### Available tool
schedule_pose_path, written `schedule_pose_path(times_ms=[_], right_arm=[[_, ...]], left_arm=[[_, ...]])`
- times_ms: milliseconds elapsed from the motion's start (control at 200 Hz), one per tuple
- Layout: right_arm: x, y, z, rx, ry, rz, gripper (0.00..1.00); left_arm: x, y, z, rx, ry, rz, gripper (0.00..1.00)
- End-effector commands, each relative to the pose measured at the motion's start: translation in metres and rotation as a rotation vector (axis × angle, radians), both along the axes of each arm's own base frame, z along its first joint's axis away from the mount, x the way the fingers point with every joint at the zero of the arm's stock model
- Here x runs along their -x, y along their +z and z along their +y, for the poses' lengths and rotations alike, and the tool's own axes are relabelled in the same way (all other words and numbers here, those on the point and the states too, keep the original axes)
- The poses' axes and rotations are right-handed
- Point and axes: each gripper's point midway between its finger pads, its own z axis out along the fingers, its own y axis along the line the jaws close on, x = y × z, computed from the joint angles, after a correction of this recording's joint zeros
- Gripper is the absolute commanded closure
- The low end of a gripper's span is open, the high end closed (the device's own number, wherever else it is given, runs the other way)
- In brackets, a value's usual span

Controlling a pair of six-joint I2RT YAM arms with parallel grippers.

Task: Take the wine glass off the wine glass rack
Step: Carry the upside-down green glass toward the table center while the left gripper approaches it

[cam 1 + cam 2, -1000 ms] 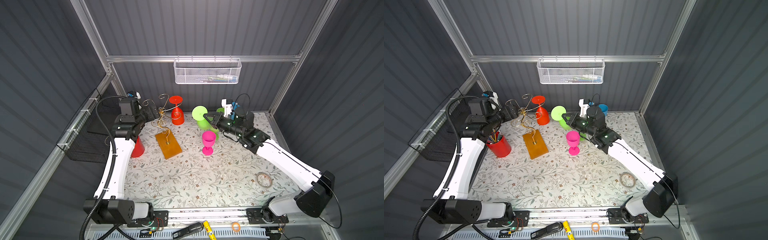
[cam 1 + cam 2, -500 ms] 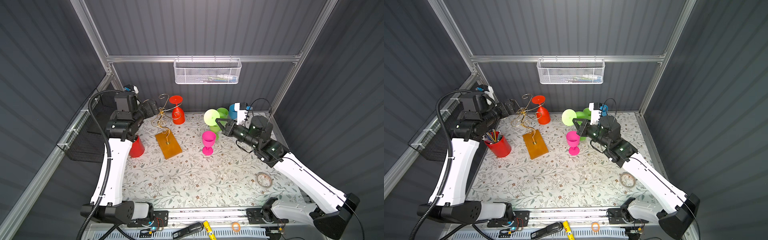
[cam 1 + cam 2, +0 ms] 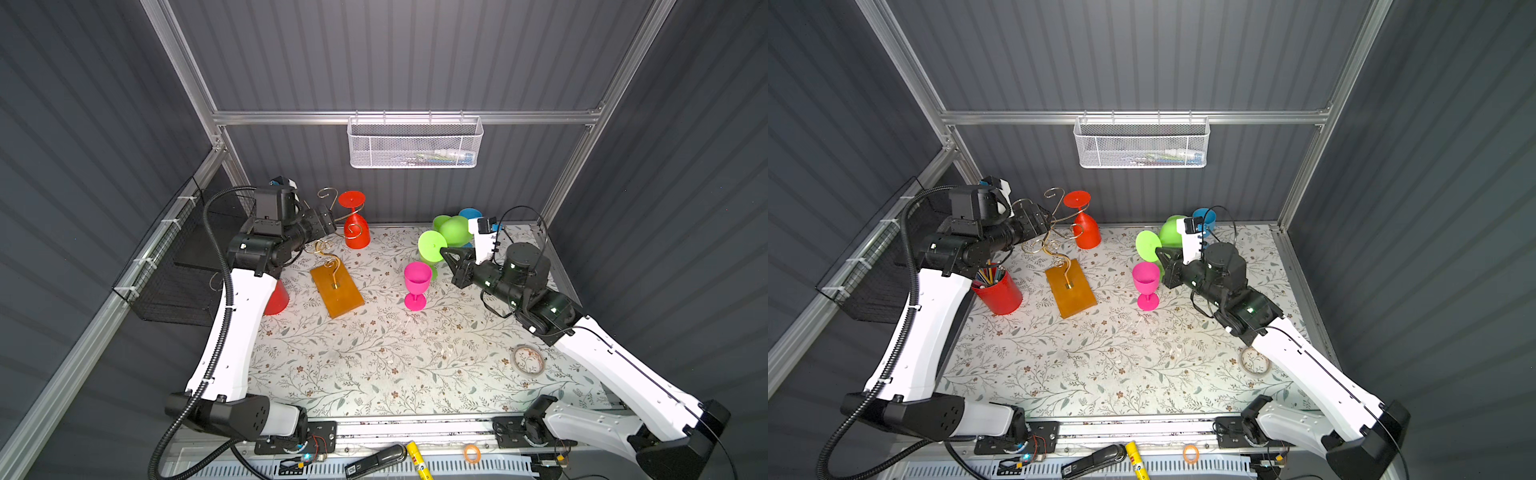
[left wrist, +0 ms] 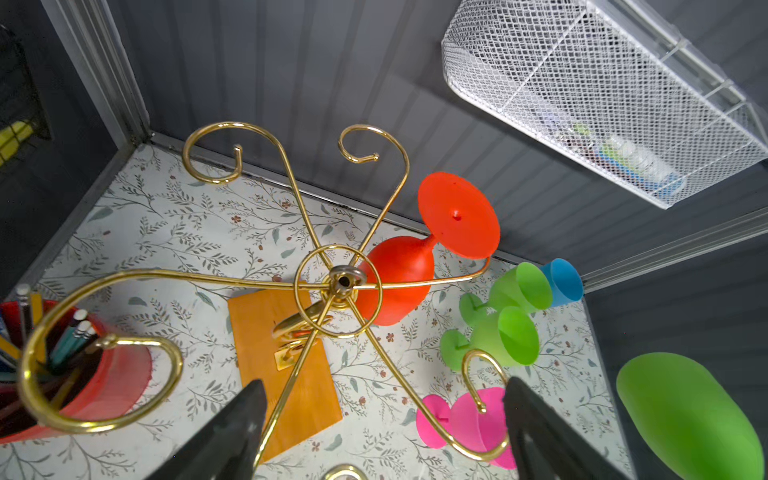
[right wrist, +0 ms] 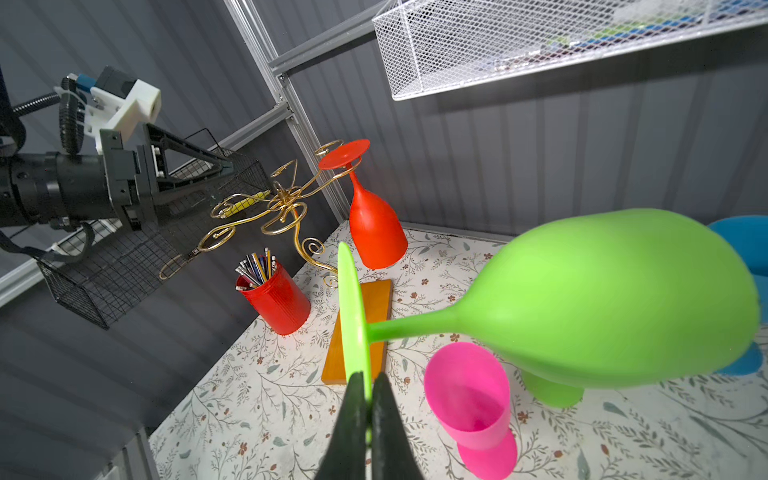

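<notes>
Left of centre in both top views, our left gripper [image 4: 382,384] holds its fingers apart, wire arms of the wine glass rack [image 3: 337,291] between them. A red glass [image 3: 356,235] hangs there. Right of centre, our right gripper [image 5: 369,380] pinches the foot of the green wine glass [image 3: 455,230], clear of the rack.

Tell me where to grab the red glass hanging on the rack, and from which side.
Grip the red wine glass at the narrow top of its bowl, under the wire. It hangs upside down from the wine glass rack, foot resting on a scroll arm, bowl free. Probably come from the right in both top views, away from the post and other scrolls.
</notes>
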Motion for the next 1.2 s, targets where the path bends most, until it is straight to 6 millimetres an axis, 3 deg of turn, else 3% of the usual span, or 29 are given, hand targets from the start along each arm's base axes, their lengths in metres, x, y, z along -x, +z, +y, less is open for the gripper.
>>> schedule_pose_path(times_ms=[0, 260, 405, 565, 875, 1086, 1196], right_arm=[[0.003, 0.003, -0.004, 0.075, 0.008, -0.099, 1.0], [0.007, -0.004, -0.01, 0.2, -0.013, -0.153, 1.0], [0.01, -0.023, -0.024, 0.341, -0.072, -0.17, 1.0], [0.016, -0.032, -0.035, 0.434, -0.114, -0.201, 1.0], [0.019, -0.037, -0.049, 0.6, -0.232, -0.335, 1.0], [0.023, -0.031, -0.043, 0.695, -0.311, -0.498, 1.0], [0.023, -0.029, -0.041, 0.744, -0.357, -0.574, 1.0]], left_arm=[[0.008, 0.028, -0.011, 0.105, -0.029, -0.047, 0.12], [0.012, 0.052, -0.025, 0.203, -0.073, -0.085, 0.14], [0.021, 0.058, -0.051, 0.21, -0.095, -0.106, 0.15], [0.029, 0.047, -0.084, 0.227, -0.114, -0.114, 0.17], [0.044, 0.008, -0.144, 0.256, -0.075, 0.051, 0.2], [0.054, 0.006, -0.179, 0.356, -0.082, 0.09, 0.21], [0.056, 0.005, -0.188, 0.396, -0.07, 0.127, 0.22]])
